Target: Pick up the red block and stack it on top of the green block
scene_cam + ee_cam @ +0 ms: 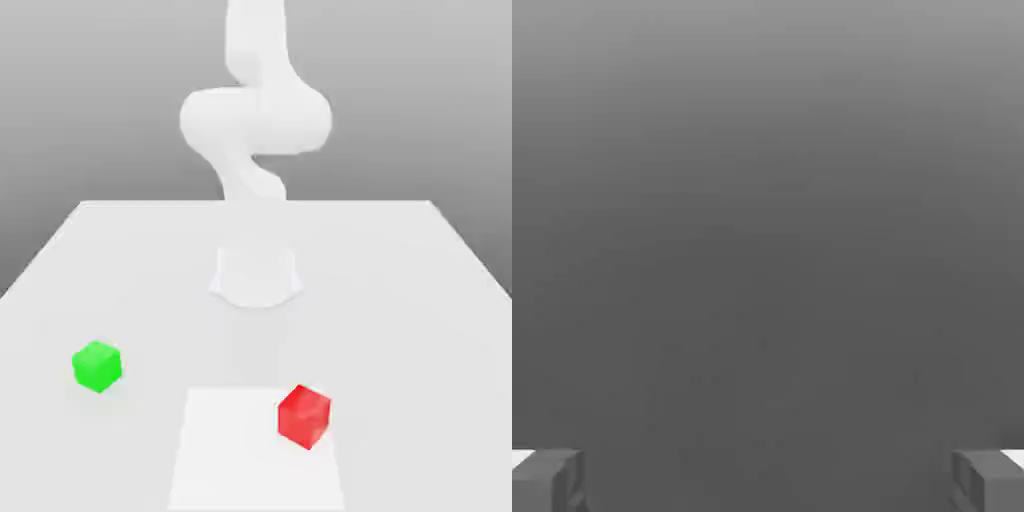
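One white arm (255,120) rears up folded from its base on the table (400,300), its claw (768,480) spread wide (empty).

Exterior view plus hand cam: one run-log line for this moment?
phase: pre-grasp | gripper: open, empty | red block: on table, exterior view's right | green block: on table, left, apart | stack: not done

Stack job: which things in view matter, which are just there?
Job:
- red block, on the table toward the exterior view's right
- green block, apart from it, toward the exterior view's left
- tool, open, holding nothing

Just there:
- table
- paler square patch under the red block
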Action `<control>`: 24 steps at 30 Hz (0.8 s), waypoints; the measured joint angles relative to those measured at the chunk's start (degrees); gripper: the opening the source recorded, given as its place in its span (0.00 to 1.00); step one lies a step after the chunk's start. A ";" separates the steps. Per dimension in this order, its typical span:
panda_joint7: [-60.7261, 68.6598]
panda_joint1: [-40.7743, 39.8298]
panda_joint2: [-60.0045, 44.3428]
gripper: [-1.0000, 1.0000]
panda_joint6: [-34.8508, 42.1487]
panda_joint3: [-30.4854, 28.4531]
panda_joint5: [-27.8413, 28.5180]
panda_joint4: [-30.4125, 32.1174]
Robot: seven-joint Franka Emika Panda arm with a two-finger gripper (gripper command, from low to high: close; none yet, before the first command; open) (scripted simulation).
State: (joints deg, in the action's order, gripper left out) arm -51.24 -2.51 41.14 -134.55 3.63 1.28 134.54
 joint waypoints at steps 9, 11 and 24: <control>-22.23 -7.50 -19.92 0.50 -10.91 10.80 5.63 10.73; -27.03 -8.49 -24.48 0.50 -13.41 12.28 6.52 13.15; -43.33 -6.31 -46.38 0.50 -28.53 13.43 3.54 22.99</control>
State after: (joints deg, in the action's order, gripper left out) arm -94.57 -8.81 -5.24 -163.08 17.06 4.82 157.53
